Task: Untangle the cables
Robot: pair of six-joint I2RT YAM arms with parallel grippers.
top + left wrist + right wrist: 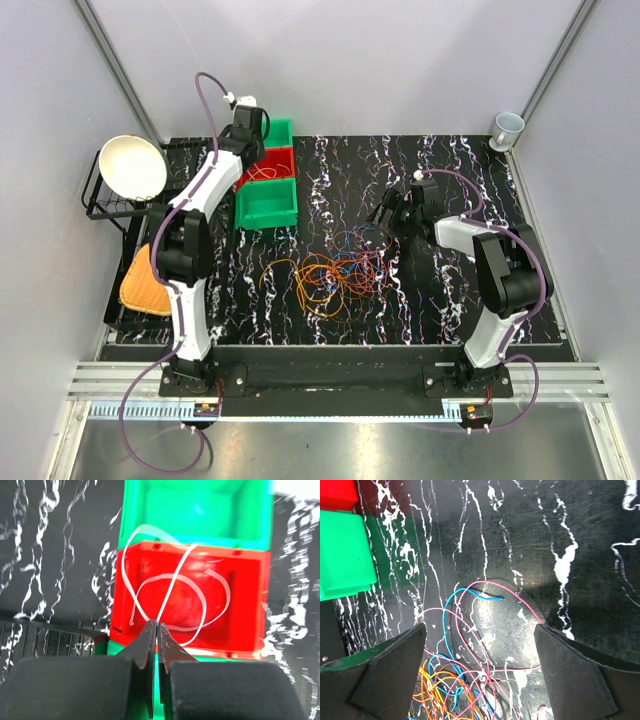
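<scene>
The cables [335, 275] lie in an orange, blue, pink and yellow tangle mid-table. My right gripper [386, 212] hovers just behind it, open and holding nothing. In the right wrist view its fingers [395, 670] frame pink and blue loops [470, 595], with the orange bundle [445, 695] at the bottom. My left gripper [262, 156] is over the red bin [278, 163] at the back left. Its jaws are pressed together [158, 624]. A pale, washed-out cable [172, 587] loops over the red bin [245, 605], and one strand runs straight into the tips.
Green bins stand behind [281, 130] and in front [268, 203] of the red one. A black wire rack [110, 205] at the left holds a cream bowl [133, 165], with an orange pad [143, 282] below it. A cup [507, 127] stands at the back right corner.
</scene>
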